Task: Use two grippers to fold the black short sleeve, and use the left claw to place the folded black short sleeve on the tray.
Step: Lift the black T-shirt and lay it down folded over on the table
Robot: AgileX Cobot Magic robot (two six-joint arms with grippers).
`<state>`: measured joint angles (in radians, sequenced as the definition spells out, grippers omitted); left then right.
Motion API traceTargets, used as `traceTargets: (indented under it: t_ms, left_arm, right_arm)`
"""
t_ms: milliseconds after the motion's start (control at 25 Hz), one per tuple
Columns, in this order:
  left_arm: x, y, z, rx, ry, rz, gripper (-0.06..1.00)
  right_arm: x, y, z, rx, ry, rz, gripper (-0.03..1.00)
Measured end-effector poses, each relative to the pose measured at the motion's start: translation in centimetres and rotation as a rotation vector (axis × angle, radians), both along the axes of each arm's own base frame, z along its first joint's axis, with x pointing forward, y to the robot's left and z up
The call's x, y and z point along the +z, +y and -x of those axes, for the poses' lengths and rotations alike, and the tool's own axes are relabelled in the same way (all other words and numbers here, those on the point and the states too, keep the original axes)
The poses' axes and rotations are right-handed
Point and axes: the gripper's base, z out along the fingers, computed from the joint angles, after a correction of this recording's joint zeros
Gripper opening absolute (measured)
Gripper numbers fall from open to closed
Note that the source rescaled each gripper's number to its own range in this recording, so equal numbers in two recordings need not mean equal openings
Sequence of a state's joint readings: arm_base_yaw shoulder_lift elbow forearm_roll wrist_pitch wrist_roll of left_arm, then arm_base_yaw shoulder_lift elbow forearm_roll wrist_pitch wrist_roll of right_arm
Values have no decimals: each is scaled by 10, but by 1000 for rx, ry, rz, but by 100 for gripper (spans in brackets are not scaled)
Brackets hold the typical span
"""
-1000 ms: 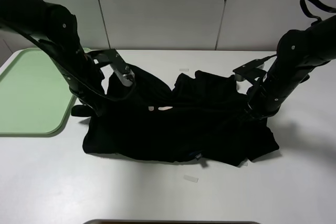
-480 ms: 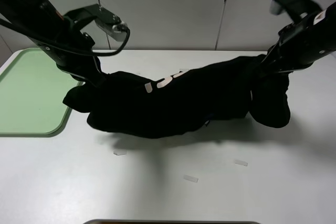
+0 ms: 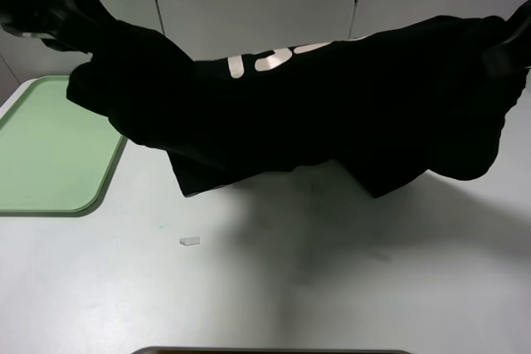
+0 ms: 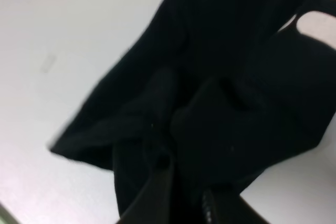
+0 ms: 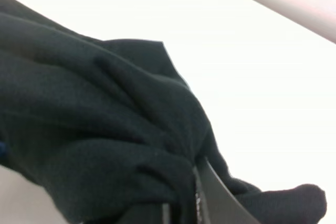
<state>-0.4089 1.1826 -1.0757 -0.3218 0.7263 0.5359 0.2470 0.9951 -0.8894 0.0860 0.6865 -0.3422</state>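
Note:
The black short sleeve hangs stretched in the air across the high view, white lettering near its upper edge, lifted well above the white table. My left gripper is shut on its left end, which bunches around the fingers in the left wrist view. My right gripper is shut on its right end, with cloth folds piled over the fingers. In the high view both grippers are dark and partly cut off by the picture's edge. The green tray lies at the left edge of the table.
A small white scrap lies on the table below the shirt. White wall panels stand behind the table. A dark edge shows at the table's front.
Both grippers have raised the shirt from the table high into the air and pulled it apart, so it now hangs stretched between them. The arms have moved up and outward.

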Motion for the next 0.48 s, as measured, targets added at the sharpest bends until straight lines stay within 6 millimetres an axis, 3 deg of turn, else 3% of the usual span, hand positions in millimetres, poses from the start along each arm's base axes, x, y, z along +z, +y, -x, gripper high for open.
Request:
traceTargets:
  t_ms: [160,480]
  left_arm:
    - [26,11,26,-2,-101,44,1]
    - [62,28,75,-11,-249,174,1]
  right_arm:
    - [19,-5,18,-9,-55,-25,0]
    - [86,-11,49,-8,-137,-65,0]
